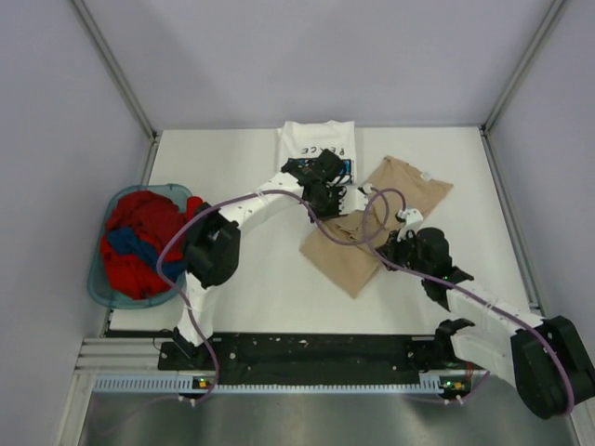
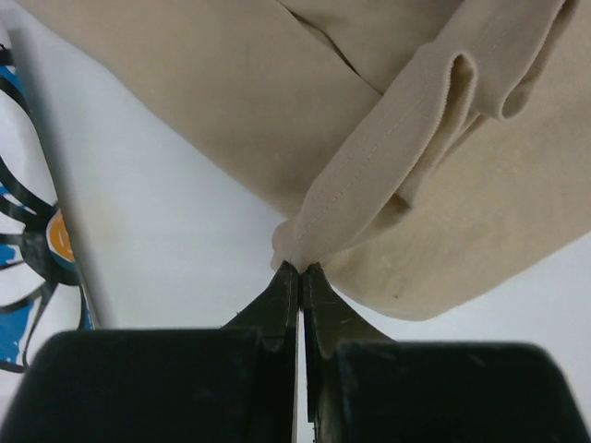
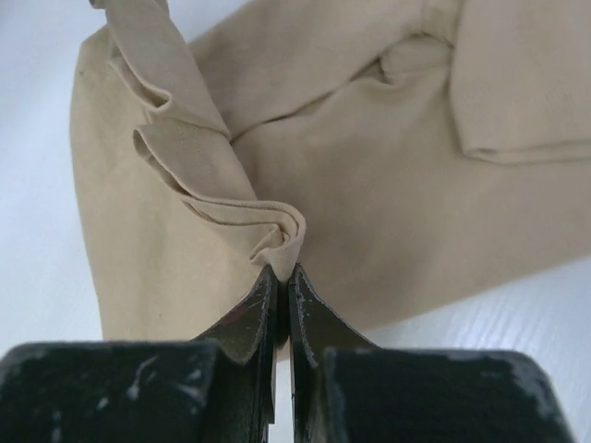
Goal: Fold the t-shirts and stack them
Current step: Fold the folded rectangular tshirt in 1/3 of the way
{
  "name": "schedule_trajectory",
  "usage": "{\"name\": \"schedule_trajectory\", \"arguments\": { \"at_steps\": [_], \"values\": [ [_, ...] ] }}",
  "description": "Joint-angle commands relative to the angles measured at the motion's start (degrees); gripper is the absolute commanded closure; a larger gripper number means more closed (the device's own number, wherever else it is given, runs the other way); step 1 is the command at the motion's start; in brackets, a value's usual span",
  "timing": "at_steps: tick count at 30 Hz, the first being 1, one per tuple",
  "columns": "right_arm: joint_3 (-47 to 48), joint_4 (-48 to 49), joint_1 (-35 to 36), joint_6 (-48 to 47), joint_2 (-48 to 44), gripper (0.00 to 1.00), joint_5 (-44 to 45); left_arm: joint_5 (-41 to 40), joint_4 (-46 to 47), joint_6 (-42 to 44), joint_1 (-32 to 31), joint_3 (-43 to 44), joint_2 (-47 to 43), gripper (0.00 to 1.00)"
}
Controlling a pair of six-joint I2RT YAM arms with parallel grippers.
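Even, bright light falls from above on the white counter (image 1: 260, 288), leaving only soft, short shadows beneath the crumpled tan cotton t-shirt (image 1: 349, 255). No glare shows. The overhead view is slightly soft. In both wrist views the black fingers (image 2: 282, 305) sit blurred up close, while the cloth stitching stays sharp.

Your left arm is reaching forward and to the right, its left gripper (image 2: 301, 269) pinching closed on a hem of the tan t-shirt (image 2: 231, 101). Your right arm is angling forward and left, its right gripper (image 3: 283, 273) clamping a bunched fold of that shirt.
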Motion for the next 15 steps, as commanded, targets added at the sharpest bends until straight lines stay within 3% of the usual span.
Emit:
{"name": "schedule_trajectory", "arguments": {
  "at_steps": [1, 8, 15],
  "values": [
    [-1.3, 5.5, -3.4, 7.1, 1.2, 1.00, 2.0, -2.4, 3.5, -1.3, -1.6, 6.4, 4.9, 1.00],
    [-1.1, 9.0, -7.5, 9.6, 5.4, 1.00, 1.4, -6.9, 9.5, -3.0, -2.5, 8.0, 9.5, 1.00],
    [3.4, 3.5, -13.0, 14.1, 12.4, 1.00, -0.9, -7.8, 12.0, -3.7, -3.1, 7.9, 11.7, 1.00]
  ]
}}
